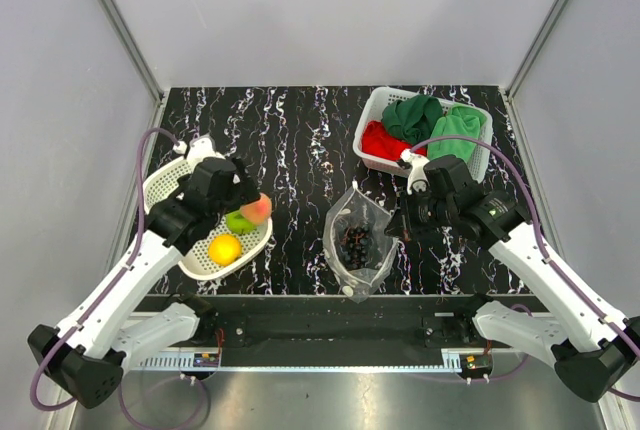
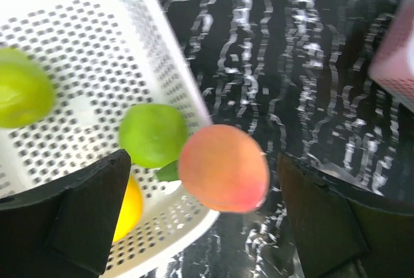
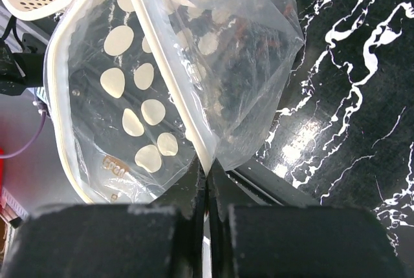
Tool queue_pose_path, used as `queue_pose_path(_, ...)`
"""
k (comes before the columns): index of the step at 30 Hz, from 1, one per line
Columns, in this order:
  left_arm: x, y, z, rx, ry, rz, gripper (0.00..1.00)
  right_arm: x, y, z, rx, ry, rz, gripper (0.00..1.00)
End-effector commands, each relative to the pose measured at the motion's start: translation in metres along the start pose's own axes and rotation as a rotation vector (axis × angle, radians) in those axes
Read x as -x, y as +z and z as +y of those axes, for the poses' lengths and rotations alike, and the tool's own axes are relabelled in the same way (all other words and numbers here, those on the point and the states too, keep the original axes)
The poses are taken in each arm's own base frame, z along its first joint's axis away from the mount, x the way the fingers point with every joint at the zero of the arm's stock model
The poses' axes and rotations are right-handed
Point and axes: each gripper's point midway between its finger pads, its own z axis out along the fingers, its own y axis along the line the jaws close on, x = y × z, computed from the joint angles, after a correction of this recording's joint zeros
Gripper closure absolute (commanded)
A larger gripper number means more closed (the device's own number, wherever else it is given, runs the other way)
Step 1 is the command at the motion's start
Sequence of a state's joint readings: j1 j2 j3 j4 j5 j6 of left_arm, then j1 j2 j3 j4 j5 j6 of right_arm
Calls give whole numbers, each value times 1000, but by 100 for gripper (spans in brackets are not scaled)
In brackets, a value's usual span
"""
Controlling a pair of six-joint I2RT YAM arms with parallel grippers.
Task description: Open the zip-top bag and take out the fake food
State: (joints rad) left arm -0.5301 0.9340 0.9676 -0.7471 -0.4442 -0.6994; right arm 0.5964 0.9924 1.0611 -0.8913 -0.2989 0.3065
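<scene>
I am working over a black desk [image 1: 290, 150] veined in white like marble, with plain grey walls [image 1: 330, 10] closing it in. Near its far right corner a cloth basket [image 1: 372, 110] holds red and green cloths [image 1: 420, 118]. At the left edge sits the fruit basket [image 1: 165, 175], white and perforated.

The zip-top bag [image 1: 358, 240], clear with white dots, stands crumpled at the middle of the near edge. The right gripper [image 1: 400, 222] has its fingers pressed together on the bag's edge, a pinch that only the right wrist view shows.

In the fruit basket lie a yellow fruit [image 1: 225, 248] and a green apple [image 1: 239, 221]. The peach [image 1: 257, 209] is at its right rim, between the wide-spread fingers of the left gripper [image 1: 235, 190], neither of which touches it. The left wrist view alone shows a second green apple [image 2: 22, 97].
</scene>
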Motion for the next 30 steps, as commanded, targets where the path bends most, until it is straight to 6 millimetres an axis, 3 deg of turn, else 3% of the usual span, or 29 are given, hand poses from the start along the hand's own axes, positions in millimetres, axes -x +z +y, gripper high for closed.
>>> queue_pose_path(1, 8, -2, 33, 148, -18, -90, 12, 16, -8, 14, 54, -43, -58, 100)
queue_pose_path(4, 4, 2, 40, 178, -5, -90, 9, 15, -8, 13, 51, -40, -58, 100)
queue_pose_path(6, 0, 9, 21, 88, 26, -60, 6, 15, -8, 13, 52, -43, -57, 100)
queue_pose_path(10, -10, 13, 7, 54, 22, 7, 6, 15, -7, 14, 58, -41, -52, 100)
queue_pose_path(11, -11, 11, -4, -9, 37, 23, 8, 15, -7, 14, 62, -42, -52, 100)
queue_pose_path(12, -3, 9, -29, -135, 30, -2, 13, 14, -6, 14, 62, -43, -48, 100)
queue_pose_path(13, -19, 1, -57, -316, 64, 68, 16, 14, -7, 14, 62, -44, -52, 100)
queue_pose_path(14, -22, -7, -76, -437, 69, 79, 19, 14, -7, 13, 57, -42, -51, 100)
queue_pose_path(15, -7, -24, -108, -609, 52, 18, 26, 15, -7, 14, 59, -45, -53, 100)
queue_pose_path(18, -17, -66, -161, -863, 102, 43, 35, 18, -8, 15, 55, -44, -60, 100)
queue_pose_path(19, -15, -72, -171, -877, 126, 25, 38, 19, -8, 15, 53, -43, -63, 100)
queue_pose_path(20, -18, -94, -190, -943, 159, 24, 41, 21, -9, 15, 51, -43, -69, 100)
queue_pose_path(22, -26, -97, -207, -939, 195, 27, 51, 22, -9, 15, 50, -40, -70, 100)
queue_pose_path(23, -30, -114, -221, -981, 212, 30, 54, 23, -10, 15, 48, -38, -76, 100)
queue_pose_path(24, -39, -116, -227, -981, 237, 54, 58, 24, -11, 16, 51, -36, -78, 100)
queue_pose_path(25, -50, -102, -231, -914, 263, 64, 62, 24, -12, 17, 51, -34, -82, 100)
queue_pose_path(27, -67, -110, -243, -898, 326, 99, 65, 26, -14, 19, 55, -31, -88, 100)
queue_pose_path(28, -81, -96, -248, -832, 361, 113, 67, 27, -15, 20, 57, -31, -89, 100)
queue_pose_path(29, -92, -97, -252, -821, 385, 133, 70, 28, -16, 21, 61, -31, -91, 100)
queue_pose_path(30, -94, -97, -256, -795, 404, 147, 72, 29, -17, 22, 64, -32, -94, 100)
